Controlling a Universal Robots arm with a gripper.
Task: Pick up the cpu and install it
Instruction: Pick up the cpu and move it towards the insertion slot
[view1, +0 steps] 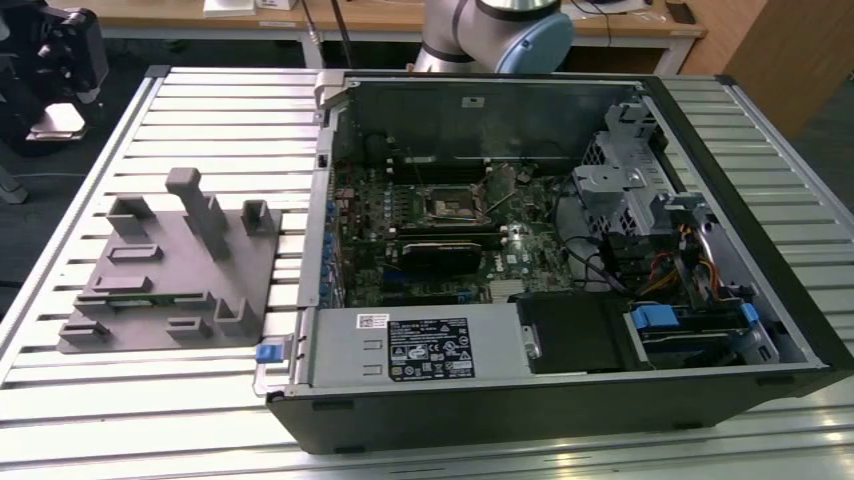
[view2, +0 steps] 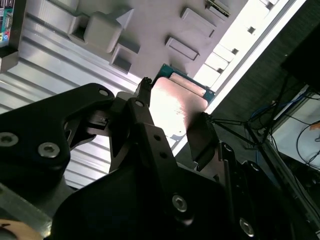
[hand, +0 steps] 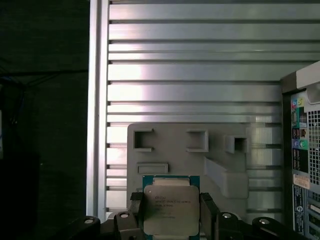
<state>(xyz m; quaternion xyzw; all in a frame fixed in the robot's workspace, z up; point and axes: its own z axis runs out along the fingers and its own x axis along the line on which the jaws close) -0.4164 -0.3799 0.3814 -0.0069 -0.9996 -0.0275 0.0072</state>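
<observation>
Exterior view: set high, tilted down over most of the slatted table (view1: 134, 400), taking in open computer case (view1: 534, 415) and grey tray (view1: 160, 300) beside it. Both wrist views: mounted close behind the pincer (hand: 172, 206) and gripped cpu (hand: 167, 207), facing down onto that same tray and table slats.

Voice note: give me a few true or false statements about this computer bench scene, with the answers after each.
1. The tool is closed on the cpu. True.
2. The computer case lies open on the slatted table. True.
3. The cpu is seated inside the computer case. False: the tool holds it outside the case.
4. The grey tray lies on the exterior view's right of the computer case. False: it lies on the exterior view's left of it.
</observation>
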